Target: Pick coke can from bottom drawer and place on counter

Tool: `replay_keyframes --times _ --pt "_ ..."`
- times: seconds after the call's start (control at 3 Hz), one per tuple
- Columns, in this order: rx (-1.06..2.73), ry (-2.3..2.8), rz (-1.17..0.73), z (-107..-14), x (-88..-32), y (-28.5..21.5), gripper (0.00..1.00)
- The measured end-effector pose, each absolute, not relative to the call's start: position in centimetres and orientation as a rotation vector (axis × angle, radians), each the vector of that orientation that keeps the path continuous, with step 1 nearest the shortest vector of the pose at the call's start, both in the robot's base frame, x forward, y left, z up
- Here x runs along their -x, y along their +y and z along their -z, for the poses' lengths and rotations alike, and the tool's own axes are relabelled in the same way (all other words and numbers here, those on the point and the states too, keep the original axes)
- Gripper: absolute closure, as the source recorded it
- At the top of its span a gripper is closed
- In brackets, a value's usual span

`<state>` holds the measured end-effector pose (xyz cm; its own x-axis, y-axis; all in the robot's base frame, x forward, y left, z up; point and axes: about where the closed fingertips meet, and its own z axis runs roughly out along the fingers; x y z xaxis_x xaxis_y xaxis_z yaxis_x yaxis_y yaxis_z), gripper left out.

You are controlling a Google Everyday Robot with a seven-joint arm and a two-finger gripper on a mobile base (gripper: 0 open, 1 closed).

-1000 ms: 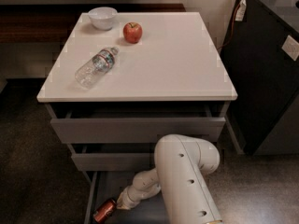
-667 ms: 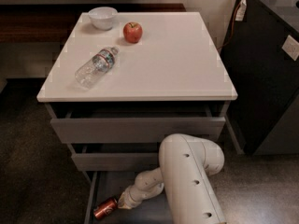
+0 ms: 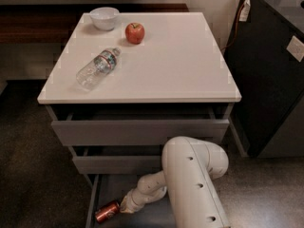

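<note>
Down in the bottom drawer (image 3: 91,202), our gripper (image 3: 127,206) sits right by the coke can (image 3: 107,211); we cannot tell its grip.

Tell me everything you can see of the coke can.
The coke can is small, dark red and metallic-looking. It lies on its side in the open bottom drawer, near the front left corner as the camera sees it, its long axis running roughly left to right. The gripper sits at its right end; contact there cannot be made out.
</note>
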<state>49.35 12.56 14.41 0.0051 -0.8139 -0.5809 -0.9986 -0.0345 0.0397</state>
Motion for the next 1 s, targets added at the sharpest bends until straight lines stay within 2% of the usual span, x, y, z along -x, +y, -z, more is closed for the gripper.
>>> replay_keyframes --times 0.67,1.0 --pt "1.907 1.863 -0.658 -14.24 -49.02 12.74 0.08" --pt "1.922 1.857 -0.662 -14.32 -49.1 12.78 0.0"
